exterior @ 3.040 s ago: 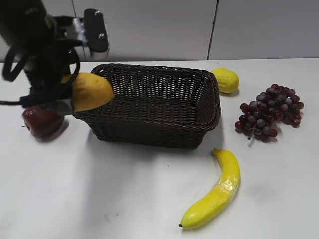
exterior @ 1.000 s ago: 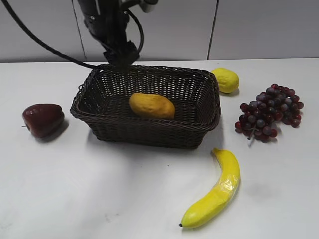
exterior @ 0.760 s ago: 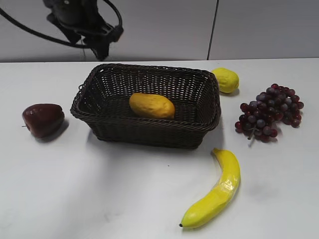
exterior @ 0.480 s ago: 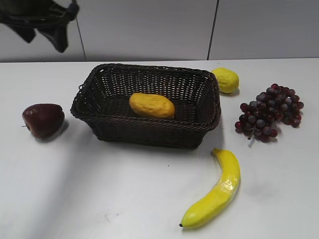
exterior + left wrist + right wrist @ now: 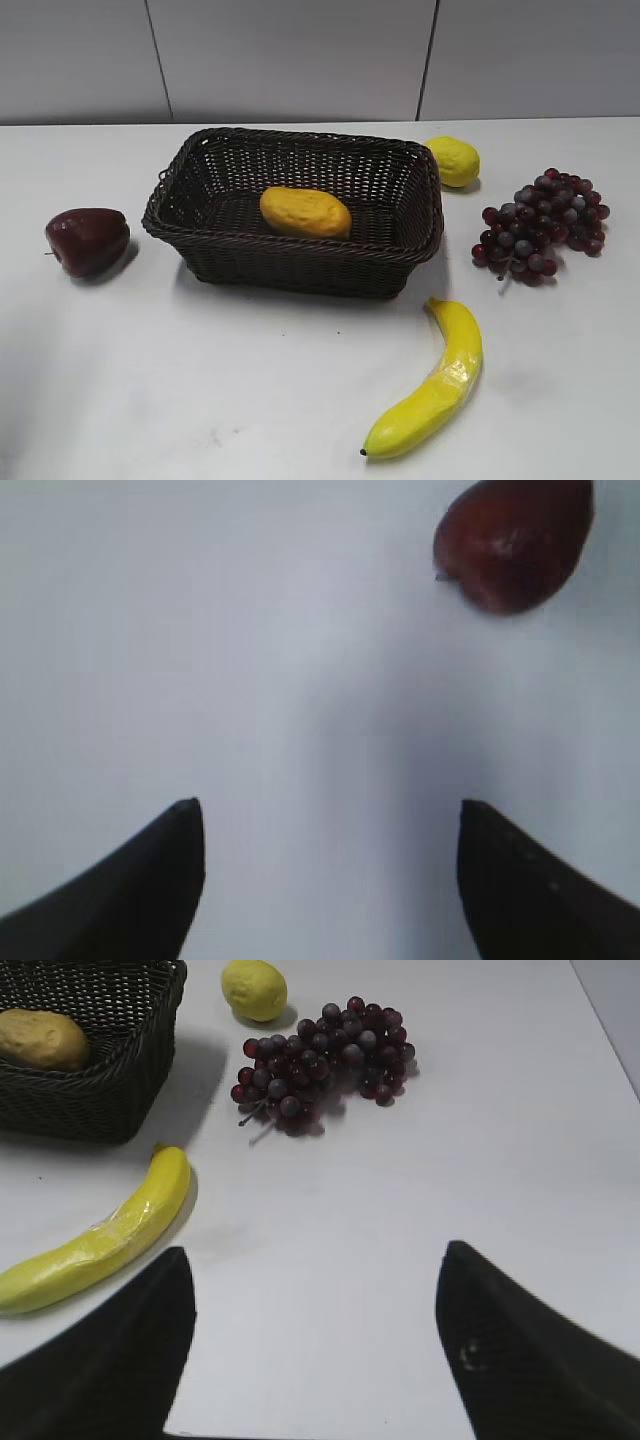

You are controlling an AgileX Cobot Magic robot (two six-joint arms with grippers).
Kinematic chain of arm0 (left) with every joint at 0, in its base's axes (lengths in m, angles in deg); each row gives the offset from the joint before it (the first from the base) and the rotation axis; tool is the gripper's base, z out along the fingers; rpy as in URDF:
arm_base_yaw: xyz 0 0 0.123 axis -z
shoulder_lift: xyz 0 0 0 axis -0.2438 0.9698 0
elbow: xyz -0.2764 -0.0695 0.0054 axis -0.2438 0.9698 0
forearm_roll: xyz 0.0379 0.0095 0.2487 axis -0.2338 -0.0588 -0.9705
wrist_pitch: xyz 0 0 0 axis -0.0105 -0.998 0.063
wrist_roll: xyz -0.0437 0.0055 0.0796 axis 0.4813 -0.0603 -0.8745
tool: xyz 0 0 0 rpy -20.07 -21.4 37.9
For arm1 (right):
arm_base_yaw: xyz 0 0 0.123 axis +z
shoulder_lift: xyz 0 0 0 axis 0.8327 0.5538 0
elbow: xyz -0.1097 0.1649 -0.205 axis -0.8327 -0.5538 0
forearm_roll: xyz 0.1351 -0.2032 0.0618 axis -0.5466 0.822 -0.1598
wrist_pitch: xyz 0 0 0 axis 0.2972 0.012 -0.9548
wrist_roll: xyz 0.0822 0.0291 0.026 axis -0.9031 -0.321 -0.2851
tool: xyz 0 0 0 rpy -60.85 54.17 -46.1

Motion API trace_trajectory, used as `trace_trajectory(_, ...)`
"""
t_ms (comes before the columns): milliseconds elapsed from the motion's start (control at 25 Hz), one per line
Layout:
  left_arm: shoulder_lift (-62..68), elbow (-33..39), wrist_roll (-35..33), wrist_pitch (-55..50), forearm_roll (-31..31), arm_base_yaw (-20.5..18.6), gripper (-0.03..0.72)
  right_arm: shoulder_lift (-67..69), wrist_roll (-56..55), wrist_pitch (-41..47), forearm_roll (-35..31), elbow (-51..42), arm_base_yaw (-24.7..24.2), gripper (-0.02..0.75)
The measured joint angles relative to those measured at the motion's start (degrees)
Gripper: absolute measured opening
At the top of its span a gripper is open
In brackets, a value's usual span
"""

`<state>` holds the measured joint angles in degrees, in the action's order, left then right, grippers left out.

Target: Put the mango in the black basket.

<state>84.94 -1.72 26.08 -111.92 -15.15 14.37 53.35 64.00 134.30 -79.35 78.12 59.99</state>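
Exterior view: plain white worktop (image 5: 250,390), matte, faint scuffs toward the near edge. Grey panelled wall behind, two vertical seams. Large rectangular dark woven wicker basket (image 5: 300,262) sits mid-worktop toward the far edge. The plump yellow-orange bumpy mango (image 5: 305,212) lies inside it on the basket floor, long axis roughly left-right. Dark red apple-like fruit (image 5: 87,240) near the left edge, apart from the basket. Small yellow lemon (image 5: 453,160) just beside the basket's far right corner. Bunch of dark purple grapes (image 5: 541,224) toward the right edge. Long curved glossy yellow banana (image 5: 433,385) toward the near right. No arm in this view.

Left wrist view: left claw (image 5: 325,880) spread wide, holding nothing, dark fingers over bare white worktop; the red fruit (image 5: 513,540) lies ahead, at the top right of this view.

Right wrist view: right claw (image 5: 315,1350) spread wide, empty, above the worktop. Banana (image 5: 100,1240), grapes (image 5: 320,1060), lemon (image 5: 254,988), basket corner (image 5: 100,1100) with mango (image 5: 42,1038) inside it.
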Motion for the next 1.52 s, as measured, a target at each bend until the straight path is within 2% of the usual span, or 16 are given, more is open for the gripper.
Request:
trace_trajectory(240, -12.91, 14.73, -0.06, 3.13, 0.00, -0.12, 0.595, 0.00, 0.00, 0.00, 0.00, 0.00, 0.00, 0.575)
trace_trajectory(640, -36.21, 30.01, -0.06, 5.18, 0.58, -0.12, 0.593, 0.00, 0.00, 0.00, 0.00, 0.00, 0.00, 0.575)
trace_trajectory(1160, -65.34, 36.29, -0.09, 9.21, 2.77, -0.12, 0.592, 0.00, 0.00, 0.00, 0.00, 0.00, 0.00, 0.575)
trace_trajectory(1520, -77.72, 36.73, -0.01, 9.60, 2.83, -0.12, 0.592, 0.00, 0.00, 0.00, 0.00, 0.00, 0.00, 0.575)
